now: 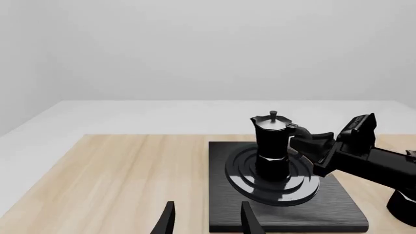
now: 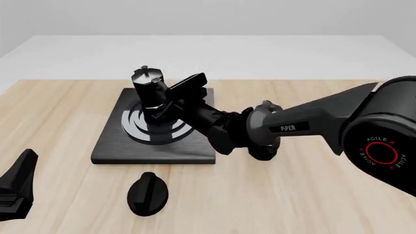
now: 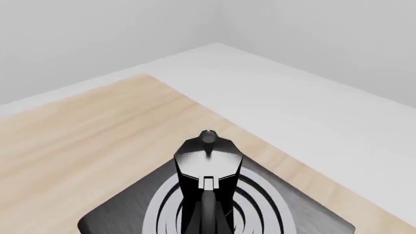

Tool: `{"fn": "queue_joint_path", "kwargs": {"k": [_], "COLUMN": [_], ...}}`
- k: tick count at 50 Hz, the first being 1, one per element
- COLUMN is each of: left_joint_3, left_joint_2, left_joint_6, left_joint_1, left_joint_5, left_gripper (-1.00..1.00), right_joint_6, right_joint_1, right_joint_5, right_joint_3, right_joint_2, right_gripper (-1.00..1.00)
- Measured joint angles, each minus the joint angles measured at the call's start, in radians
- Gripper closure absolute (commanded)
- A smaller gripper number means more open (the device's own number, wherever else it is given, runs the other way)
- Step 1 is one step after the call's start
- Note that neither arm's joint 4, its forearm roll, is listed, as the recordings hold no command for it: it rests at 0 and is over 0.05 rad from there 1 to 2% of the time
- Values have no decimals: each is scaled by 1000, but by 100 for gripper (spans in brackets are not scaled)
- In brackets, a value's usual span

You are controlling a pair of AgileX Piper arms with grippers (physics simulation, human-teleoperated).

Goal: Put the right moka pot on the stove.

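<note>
White "PiPER" lettering marks the right arm (image 2: 286, 127) reaching the moka pot (image 2: 149, 88).

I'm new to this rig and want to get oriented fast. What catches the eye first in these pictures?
First, the right moka pot, upright on the silver burner rings of the stove at the table's far left-centre. Next, the right gripper, reaching across from the right with its jaws at the pot's handle side. A small black knob lies on the wood just in front of the stove.
</note>
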Motion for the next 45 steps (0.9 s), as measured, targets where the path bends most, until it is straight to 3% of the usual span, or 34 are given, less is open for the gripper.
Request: {"fn": "queue_joint_path", "kwargs": {"k": [5, 6, 22, 45], "left_joint_3": [0, 0, 0, 0], "left_joint_2": [0, 0, 0, 0], "left_joint_6": [0, 0, 0, 0], "left_joint_1": [0, 0, 0, 0], "left_joint_5": [0, 0, 0, 0], "left_gripper": [-100, -100, -100, -100], "right_joint_6": [-1, -2, 0, -2], "right_joint_1": [1, 1, 16, 65], "right_joint_5": [-1, 0, -5, 19], "right_joint_3": [-1, -2, 30, 195], "right_joint_2": [1, 1, -45, -258], "right_gripper": [100, -100, -100, -100]}}
